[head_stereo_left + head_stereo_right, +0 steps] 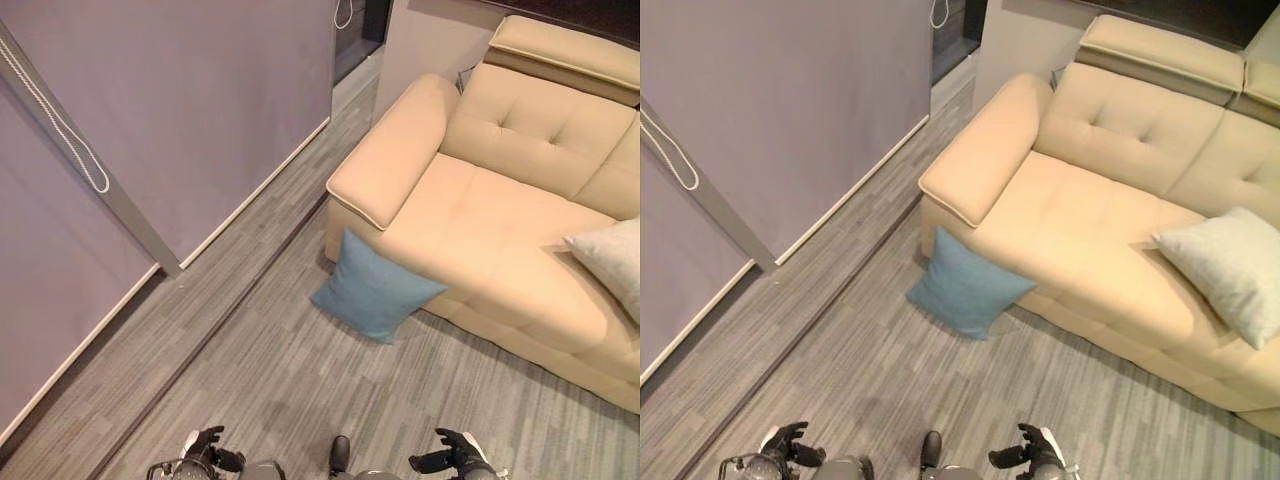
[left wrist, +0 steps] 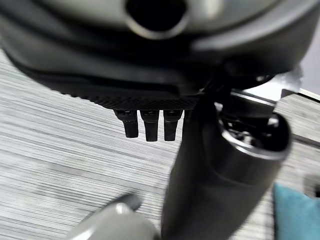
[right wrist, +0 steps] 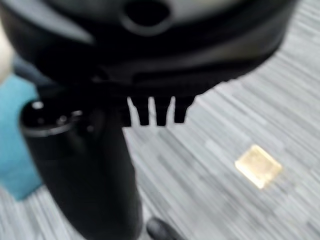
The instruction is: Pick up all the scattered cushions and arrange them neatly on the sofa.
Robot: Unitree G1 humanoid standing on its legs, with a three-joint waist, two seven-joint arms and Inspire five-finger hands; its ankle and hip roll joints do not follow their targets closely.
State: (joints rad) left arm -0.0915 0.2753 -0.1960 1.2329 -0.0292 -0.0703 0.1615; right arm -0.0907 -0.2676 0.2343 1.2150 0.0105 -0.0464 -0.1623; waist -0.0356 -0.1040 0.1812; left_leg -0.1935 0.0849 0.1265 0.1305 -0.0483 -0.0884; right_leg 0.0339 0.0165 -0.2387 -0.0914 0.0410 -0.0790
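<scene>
One pale grey cushion [image 1: 1230,265] already lies on the seat of the sofa [image 1: 1080,220], while a blue cushion [image 1: 374,287] is still on the floor [image 1: 290,380], propped on edge against the sofa's front just below the armrest; it remains to be lifted and placed. Both the left hand [image 1: 207,443] and right hand [image 1: 452,451] hang low and empty, well short of it, fingers relaxed and uncurled. The sofa is smooth, tufted beige upholstery; both cushions are soft, square and woven, and the floor is streaked grey carpet.
</scene>
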